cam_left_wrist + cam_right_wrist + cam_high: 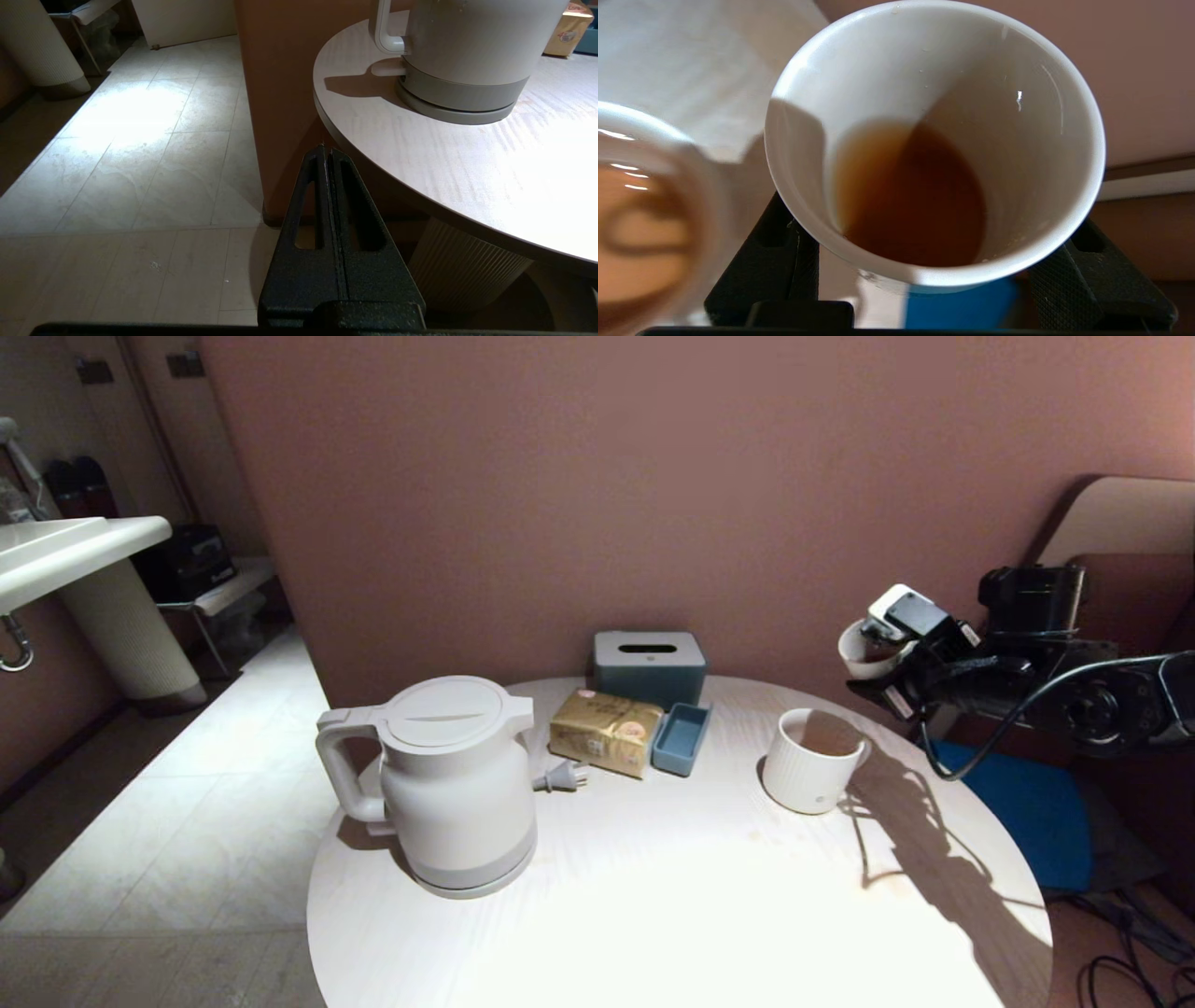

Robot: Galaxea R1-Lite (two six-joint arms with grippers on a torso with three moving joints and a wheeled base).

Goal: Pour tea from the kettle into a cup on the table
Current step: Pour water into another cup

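The right hand (873,663) is grasping the cup (864,651), one finger on each side of its body, and holds it in the air beyond the right edge of the desk (709,896), above a blue seat (1027,812). The cup is tilted, and the right wrist view shows the tea (910,200) gathered toward the lower side of the cup, not far from the rim. The left hand (329,158) is clenched with nothing between its fingers, parked beside the left edge of the desk, at about desk height.

The kettle (448,784) stands on the desk near its left edge, lid closed, handle toward the left, its plug (560,775) lying loose beside it. A white mug (812,761) with brownish liquid stands toward the right edge, close below the cup. At the back edge are a grey tissue box (649,663), a yellow packet (605,730) and a small blue tray (680,739).

As I judge it, the step in hand is to pour the tea from the cup into the mug. To do this well, the cup's rim should be over the mug before the wrist tilts it further, because the tea is already close to the low side of the rim. Then the cup should tip slowly, stay over the mug, and come level again before the hand moves away.
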